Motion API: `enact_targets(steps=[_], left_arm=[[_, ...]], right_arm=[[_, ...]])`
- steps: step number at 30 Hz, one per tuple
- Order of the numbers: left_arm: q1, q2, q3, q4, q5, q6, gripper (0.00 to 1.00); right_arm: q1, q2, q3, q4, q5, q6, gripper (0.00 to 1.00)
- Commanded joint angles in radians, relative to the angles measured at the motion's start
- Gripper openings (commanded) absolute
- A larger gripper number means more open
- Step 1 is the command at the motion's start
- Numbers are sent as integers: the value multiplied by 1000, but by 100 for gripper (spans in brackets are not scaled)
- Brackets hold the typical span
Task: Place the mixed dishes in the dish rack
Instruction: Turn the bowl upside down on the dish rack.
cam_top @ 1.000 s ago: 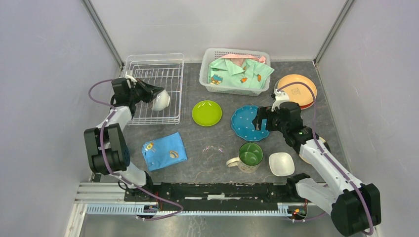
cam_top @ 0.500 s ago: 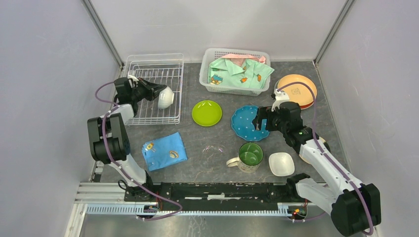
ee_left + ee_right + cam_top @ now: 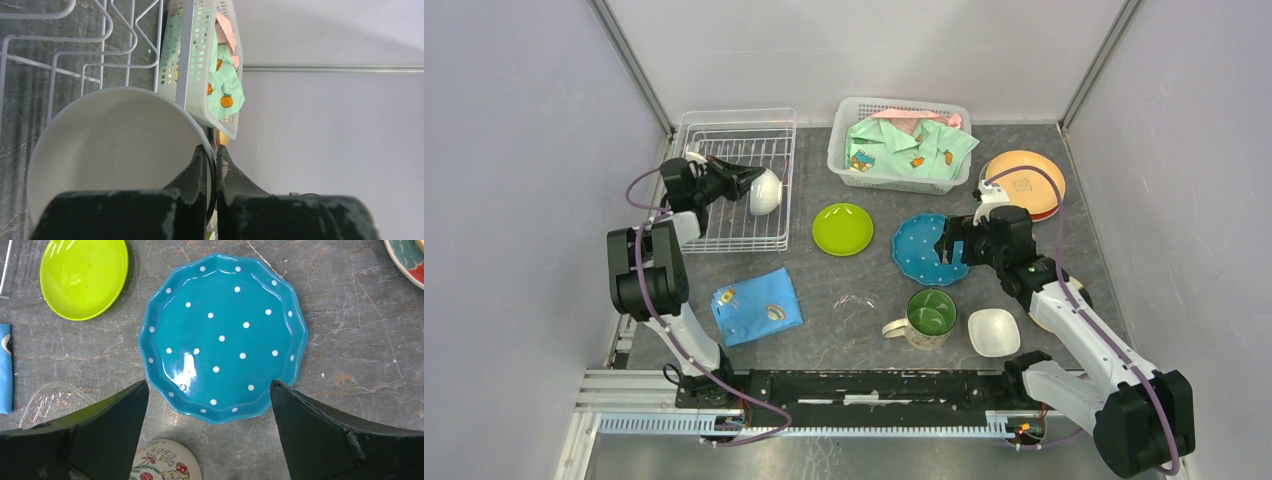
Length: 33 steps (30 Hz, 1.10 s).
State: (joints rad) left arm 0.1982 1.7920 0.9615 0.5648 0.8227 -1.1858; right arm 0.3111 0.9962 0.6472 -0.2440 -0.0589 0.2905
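My left gripper is shut on the rim of a white bowl, one finger inside and one outside. The bowl hangs tipped on its side over the right part of the white wire dish rack. In the left wrist view the bowl fills the left side, with the rack wires behind it and my gripper pinching its edge. My right gripper stands open above the near edge of the blue dotted scalloped plate, touching nothing. The lime-green plate lies left of the blue plate.
A green-lined mug and another white bowl sit near the front. Stacked orange and red plates lie at the back right. A white basket with green clothing, a folded blue cloth and a clear glass dish are also on the table.
My left gripper has carried the white bowl a little to the right and farther back over the rack. The right arm has not moved.
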Motion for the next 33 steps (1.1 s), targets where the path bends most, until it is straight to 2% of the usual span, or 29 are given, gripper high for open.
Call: enact_targets(steps=[1,10,17,23,29,33], left_arm=[[-4,5,-2,121,42,-82,2],[-3,45,-10,143,28,-103,2],[-3,82,2,109,15,-54,3],[-1,73,42,-44,-13,68,8],[-1,70,71,-159,-61,166,23],[0,63,100,-241,-94,239,24]], right_arm=[[-6,-2,10,35,19,-4,98],[-5,2,13,40,14,-1,98],[-5,-2,19,33,15,-5,98],[-7,-7,14,29,28,-14,98],[-6,-8,13,28,25,-15,98],[-7,-17,9,27,27,-19,98]])
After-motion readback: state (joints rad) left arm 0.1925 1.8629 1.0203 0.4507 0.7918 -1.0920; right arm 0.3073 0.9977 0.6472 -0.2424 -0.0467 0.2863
